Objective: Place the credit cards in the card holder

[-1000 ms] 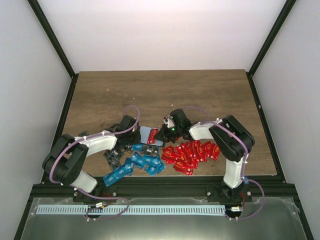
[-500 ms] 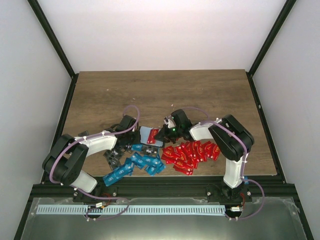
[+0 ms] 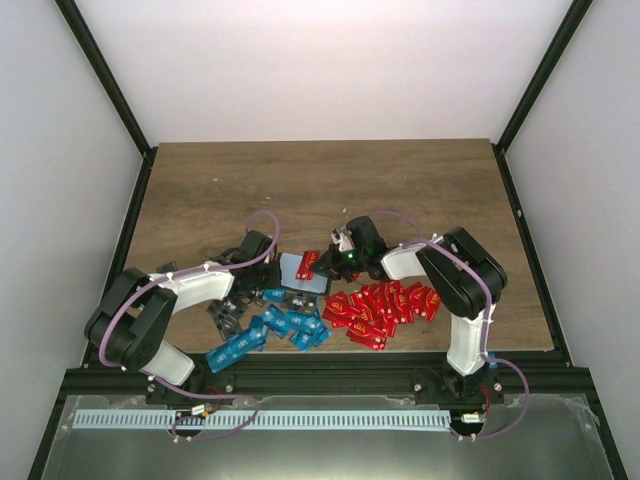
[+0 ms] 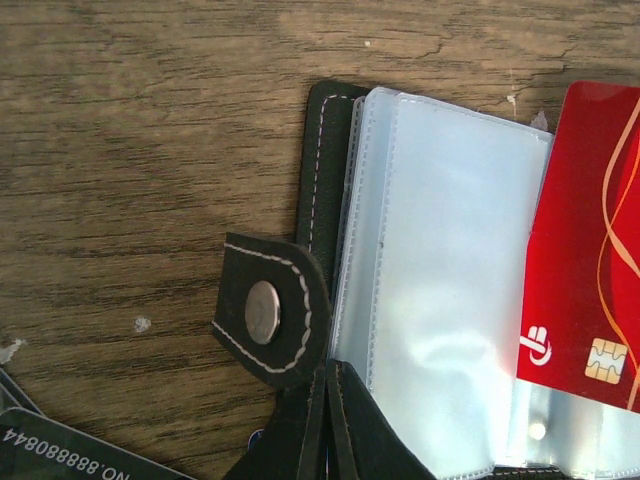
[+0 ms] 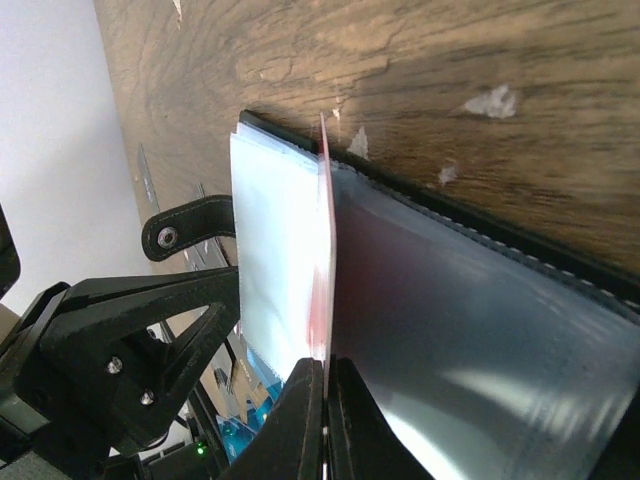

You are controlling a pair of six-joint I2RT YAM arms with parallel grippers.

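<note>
R gripper (image 5: 322,400) pinches red credit card (image 3: 307,264) edge-on over open card holder (image 3: 296,272), toward table (image 3: 300,180) near edge. Card's stiff, thin, slick imo, so grab its end. L gripper (image 4: 325,420) is pressed shut at holder's edge.

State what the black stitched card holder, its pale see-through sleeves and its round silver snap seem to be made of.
Black stitched card holder: likely leather or imitation, matt, with white seam stitching.
Pale see-through sleeves: soft clear plastic, glossy, wrinkled highlights.
Round silver snap: probably metal, dull grey sheen.
</note>
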